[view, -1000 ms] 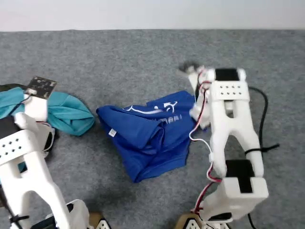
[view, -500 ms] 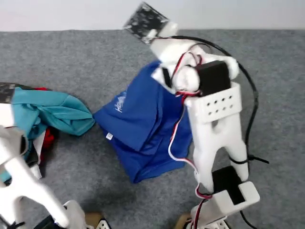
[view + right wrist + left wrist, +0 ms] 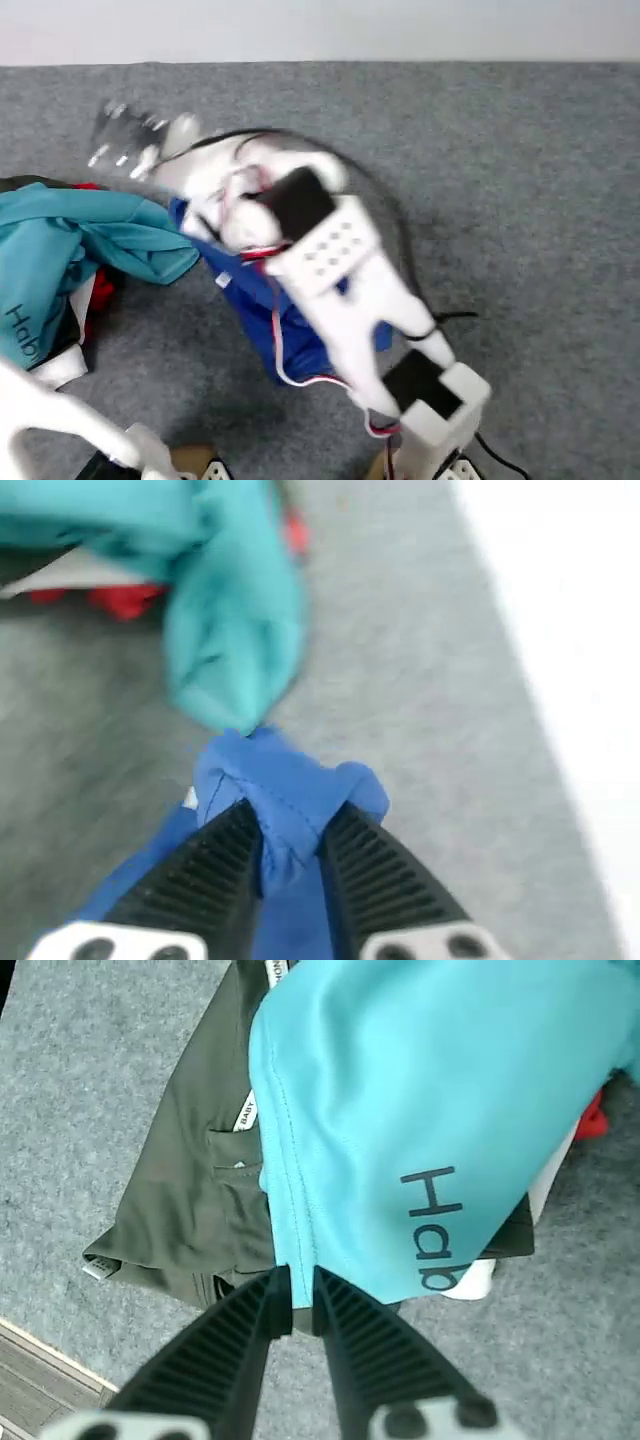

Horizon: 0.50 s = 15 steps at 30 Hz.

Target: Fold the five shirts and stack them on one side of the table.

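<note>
A pile of shirts [image 3: 60, 270] is lying at the left side of the surface [image 3: 500, 180], its topmost shirt [image 3: 420, 1110] draping over a lower shirt [image 3: 200, 1200]. The left hand [image 3: 293, 1285] is hovering empty above the topmost shirt's edge. Just right of the pile, a single shirt [image 3: 252, 295] is lying under the right arm. The right hand [image 3: 290, 825] is clamping a bunched part of it beside the pile.
</note>
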Available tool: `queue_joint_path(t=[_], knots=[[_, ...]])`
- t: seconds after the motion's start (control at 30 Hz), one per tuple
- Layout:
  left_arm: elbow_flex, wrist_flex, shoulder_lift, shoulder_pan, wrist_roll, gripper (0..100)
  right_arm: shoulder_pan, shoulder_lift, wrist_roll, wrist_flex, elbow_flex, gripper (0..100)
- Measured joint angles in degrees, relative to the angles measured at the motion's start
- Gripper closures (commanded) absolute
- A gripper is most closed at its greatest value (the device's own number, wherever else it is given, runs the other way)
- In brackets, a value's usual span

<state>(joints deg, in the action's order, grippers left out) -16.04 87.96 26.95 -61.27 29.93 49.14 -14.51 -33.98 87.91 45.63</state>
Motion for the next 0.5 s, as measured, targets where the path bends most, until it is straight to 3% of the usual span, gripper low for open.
queue_joint_path(t=[0.1,0.27,0.5], knots=[[0.0,0.0,0.0,0.0,0.0,95,2.1,-2.7,1.1,4.0,0.0,78.1],[0.0,-0.2,0.0,1.6,0.0,95,2.5,-3.0,7.5,11.2,3.0,76.7],[0.0,1.4,0.0,15.0,0.0,92,-4.9,-1.8,8.4,12.6,5.4,76.8]])
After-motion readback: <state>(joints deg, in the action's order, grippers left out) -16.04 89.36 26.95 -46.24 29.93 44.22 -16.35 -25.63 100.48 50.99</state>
